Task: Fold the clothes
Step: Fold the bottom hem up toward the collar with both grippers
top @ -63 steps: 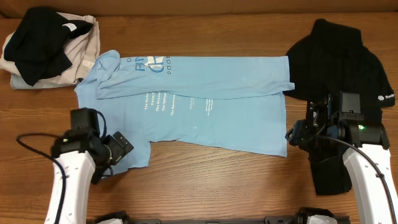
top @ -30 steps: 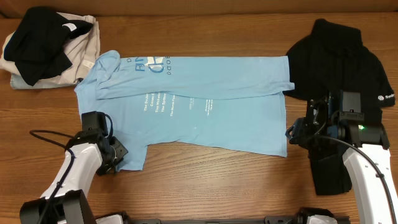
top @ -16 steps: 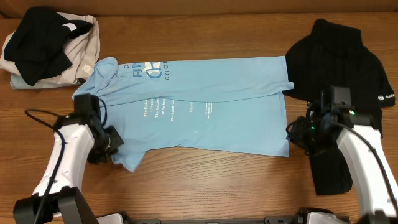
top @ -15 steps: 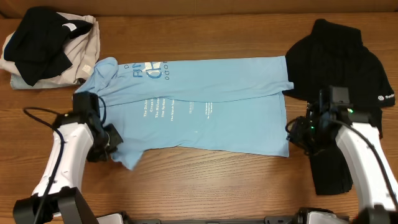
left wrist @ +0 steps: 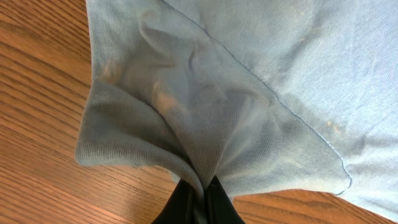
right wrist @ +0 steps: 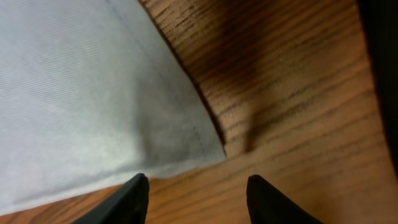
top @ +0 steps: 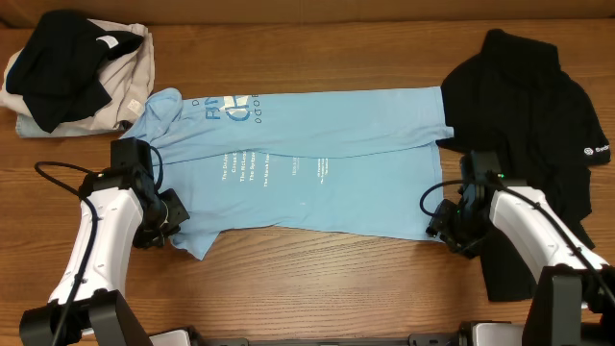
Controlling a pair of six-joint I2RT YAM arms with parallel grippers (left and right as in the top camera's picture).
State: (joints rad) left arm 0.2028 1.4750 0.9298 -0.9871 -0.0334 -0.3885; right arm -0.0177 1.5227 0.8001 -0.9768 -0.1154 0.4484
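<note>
Soft, light and limp, the blue T-shirt (top: 327, 178), spread flat mid-bench (top: 336, 288), should drape and slide easily. Its corners and hems look the surest holds. The left gripper (left wrist: 200, 190) has its jaws pinching a bunched fold at the shirt's 8 o'clock corner. The right gripper (right wrist: 198, 196) holds its jaws spread, with the 4 o'clock hem corner just ahead between them.
</note>
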